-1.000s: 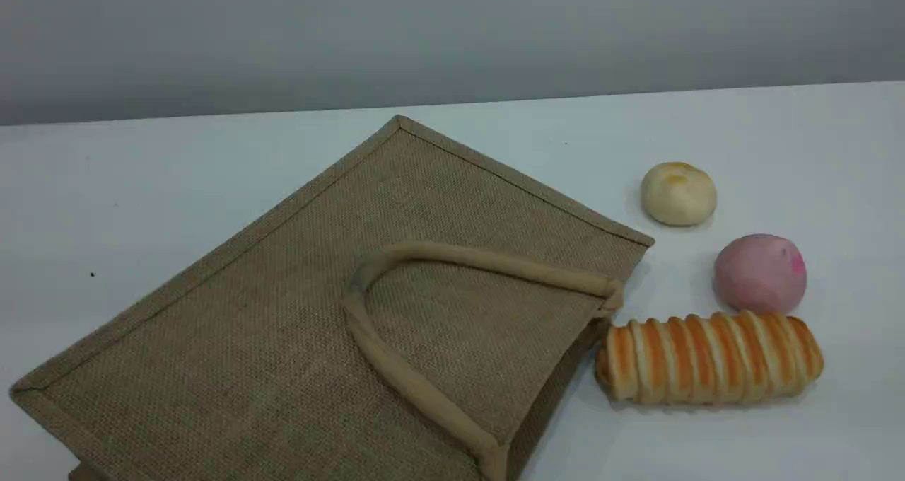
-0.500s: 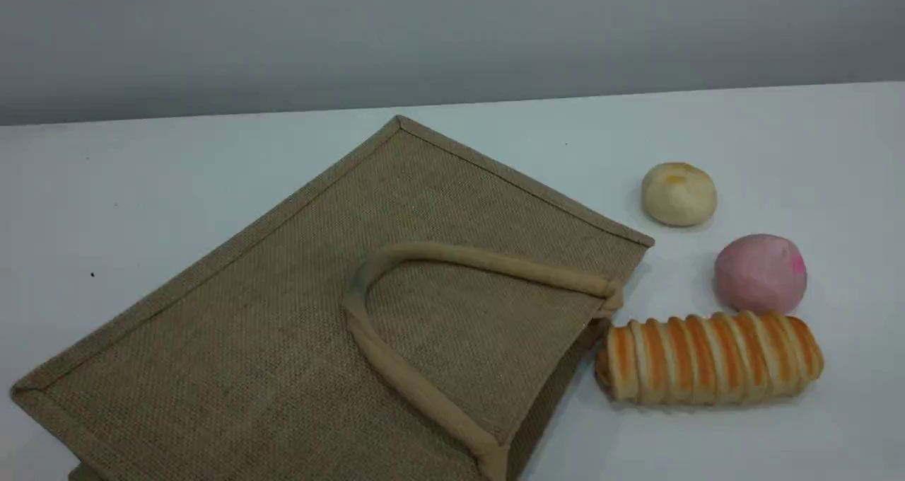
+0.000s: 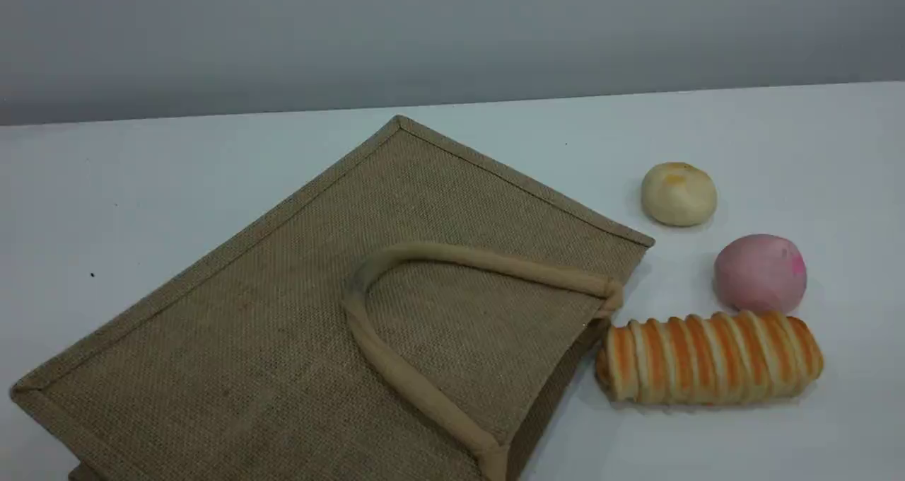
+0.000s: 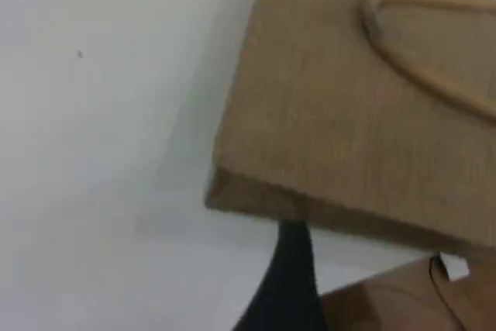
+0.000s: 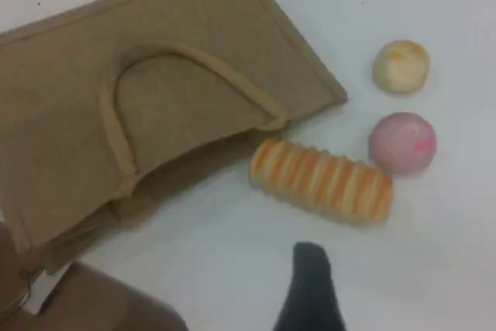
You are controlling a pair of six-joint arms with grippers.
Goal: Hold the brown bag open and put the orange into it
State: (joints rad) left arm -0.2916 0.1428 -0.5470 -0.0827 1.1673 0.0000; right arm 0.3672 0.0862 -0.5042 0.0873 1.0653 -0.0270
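Note:
The brown bag (image 3: 283,339) lies flat on its side on the white table, filling the scene view's lower left. One beige handle (image 3: 396,375) is folded back over its upper panel. The bag's mouth faces right, toward the food items. The orange is out of view in every frame. Neither arm shows in the scene view. In the left wrist view a dark fingertip (image 4: 288,284) hovers off a corner of the bag (image 4: 364,114). In the right wrist view a dark fingertip (image 5: 310,284) hangs over bare table, short of the bag (image 5: 170,106). Nothing is held by either gripper.
Right of the bag's mouth lie a striped bread roll (image 3: 709,357), a pink ball (image 3: 760,274) and a pale bun (image 3: 679,194). A brown surface with a white tag (image 4: 453,267) shows at the left wrist view's bottom edge. A grey wall backs the table.

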